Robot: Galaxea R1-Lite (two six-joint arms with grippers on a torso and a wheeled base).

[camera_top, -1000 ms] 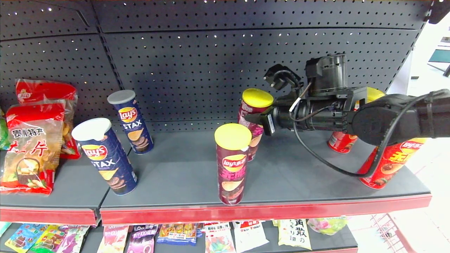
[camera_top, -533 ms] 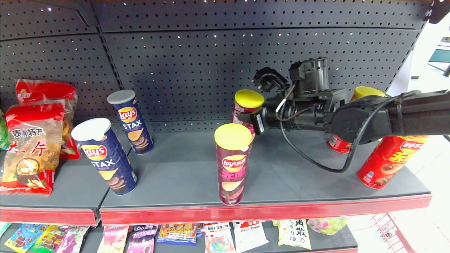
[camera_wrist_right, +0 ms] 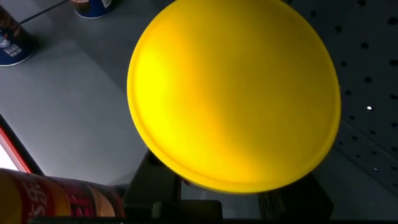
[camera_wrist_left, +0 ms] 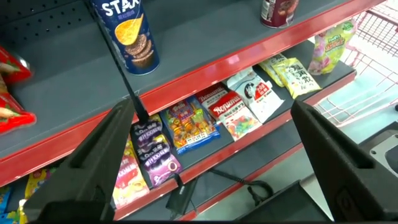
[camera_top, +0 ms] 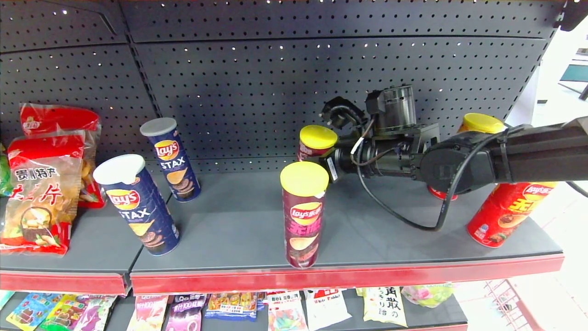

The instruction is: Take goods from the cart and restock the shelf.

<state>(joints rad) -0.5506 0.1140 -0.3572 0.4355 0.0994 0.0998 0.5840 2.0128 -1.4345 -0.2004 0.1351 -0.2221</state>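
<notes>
Two maroon chip cans with yellow lids are sitting on the grey shelf (camera_top: 229, 230). The front can (camera_top: 303, 216) is standing upright near the red edge, and the rear can (camera_top: 316, 143) is sitting just behind it, close to the pegboard (camera_top: 275, 82). The right gripper (camera_top: 325, 161) is clamping the rear can below its lid, coming in from the right. The left gripper (camera_wrist_left: 211, 143) is hanging with its fingers spread apart over snack packets (camera_wrist_left: 186, 124). Blue cans (camera_top: 138, 207) are standing to the left and red cans (camera_top: 507, 211) to the right.

Matte black right arm (camera_top: 464, 165) with rounded joint housing; silver-capped cylinder (camera_top: 397, 103) on top; black cable (camera_top: 434, 228) loops beneath; left end effector (camera_wrist_left: 212, 104) has two broad black fingers (camera_wrist_left: 93, 162).
</notes>
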